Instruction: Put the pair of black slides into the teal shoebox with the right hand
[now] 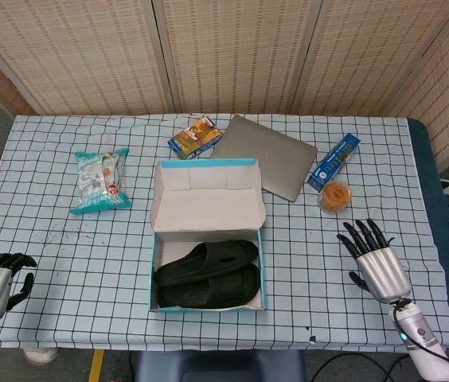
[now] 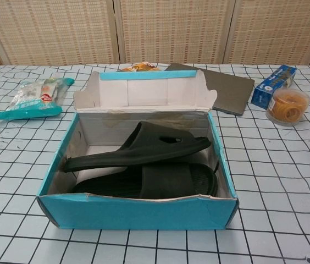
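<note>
Inside the teal cardboard shoebox [image 1: 261, 267] both black rubber slides [image 2: 144, 165] lie stacked; right hand [image 1: 376, 264] far right, fingers spread, empty. Placement looks done; nothing further needed.

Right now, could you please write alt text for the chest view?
An open teal shoebox on a checked tablecloth holds a pair of black slides, one leaning on the other. Behind lie a snack bag and a tub of rubber bands.
</note>
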{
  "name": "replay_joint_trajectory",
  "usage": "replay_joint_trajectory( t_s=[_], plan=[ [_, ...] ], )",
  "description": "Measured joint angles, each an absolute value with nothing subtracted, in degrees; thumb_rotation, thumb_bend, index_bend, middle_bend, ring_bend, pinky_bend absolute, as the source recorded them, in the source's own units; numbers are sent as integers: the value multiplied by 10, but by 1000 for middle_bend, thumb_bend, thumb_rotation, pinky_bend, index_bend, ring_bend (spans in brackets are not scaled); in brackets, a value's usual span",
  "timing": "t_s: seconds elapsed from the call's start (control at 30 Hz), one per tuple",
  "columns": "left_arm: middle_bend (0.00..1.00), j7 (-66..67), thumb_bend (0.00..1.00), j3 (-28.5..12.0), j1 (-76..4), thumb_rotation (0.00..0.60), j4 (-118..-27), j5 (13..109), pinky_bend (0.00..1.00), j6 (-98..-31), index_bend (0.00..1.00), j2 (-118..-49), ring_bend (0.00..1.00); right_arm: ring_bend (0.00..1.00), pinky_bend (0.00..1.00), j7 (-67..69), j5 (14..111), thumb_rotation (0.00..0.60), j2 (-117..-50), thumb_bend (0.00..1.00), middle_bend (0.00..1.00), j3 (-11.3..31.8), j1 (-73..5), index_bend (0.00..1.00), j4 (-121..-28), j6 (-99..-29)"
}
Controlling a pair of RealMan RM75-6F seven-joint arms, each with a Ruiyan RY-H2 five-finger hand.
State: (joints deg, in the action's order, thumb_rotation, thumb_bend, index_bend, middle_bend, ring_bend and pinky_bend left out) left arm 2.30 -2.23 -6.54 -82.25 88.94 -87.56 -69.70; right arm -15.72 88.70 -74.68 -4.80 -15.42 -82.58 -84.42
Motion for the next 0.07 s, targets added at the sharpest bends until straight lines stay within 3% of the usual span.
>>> replay_joint_trajectory(
  t_s=[0.07],
  plan=[
    [443, 28, 493, -22, -66, 600, -822, 890, 523, -875, 447, -699, 387, 0, 0, -151, 867, 600, -754, 109, 0, -45, -134, 122, -803, -851]
  ],
)
